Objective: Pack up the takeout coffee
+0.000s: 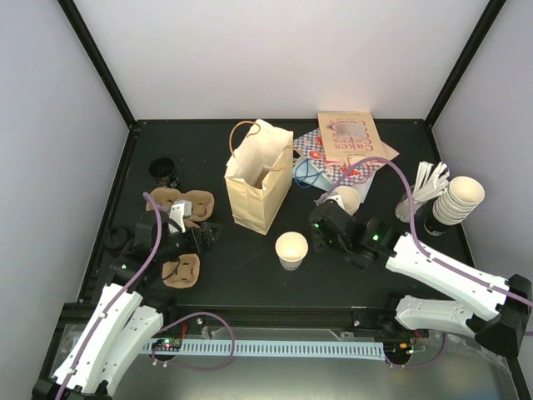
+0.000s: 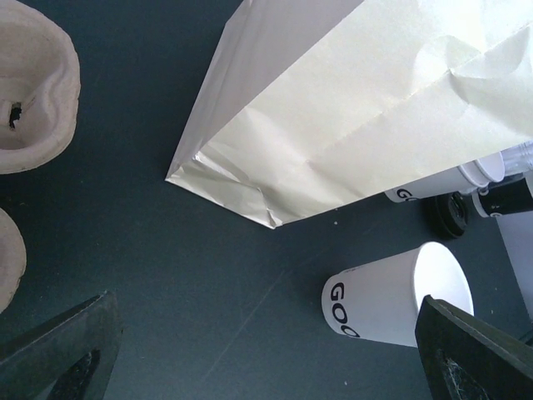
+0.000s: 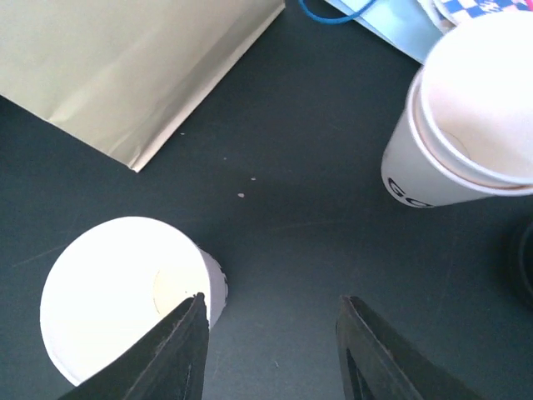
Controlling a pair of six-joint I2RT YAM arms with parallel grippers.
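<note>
At far-left rear of table (image 1: 250,283), spotted takeout coffee (image 1: 164,170) upright, black lid on, well apart from both tools and outside the tan paper bag (image 1: 258,179). Noted bag standing open-mouthed near table centre, handles up. Logged left tool (image 1: 202,237) spread wide over bare table, gripping nothing, aimed toward bag's lower corner; in left wrist view, saw its fingers (image 2: 58,350) far apart at the bottom corners. Placed brown cup carrier (image 1: 187,202) just behind that tool and second carrier (image 1: 181,271) nearer the arm bases. Found lidless cup (image 1: 291,248) upright in front of bag, between the two tools. Logged right tool (image 1: 321,223) parted, pinching nothing, just beside that lidless cup; in right wrist view, saw cup's rim overlapping one finger (image 3: 179,350), contact unclear, bare table between the two fingers. Marked nested cup pair (image 1: 346,198) upright just behind right tool. Recorded tilted stack of cream cups (image 1: 460,198) near right edge.
</note>
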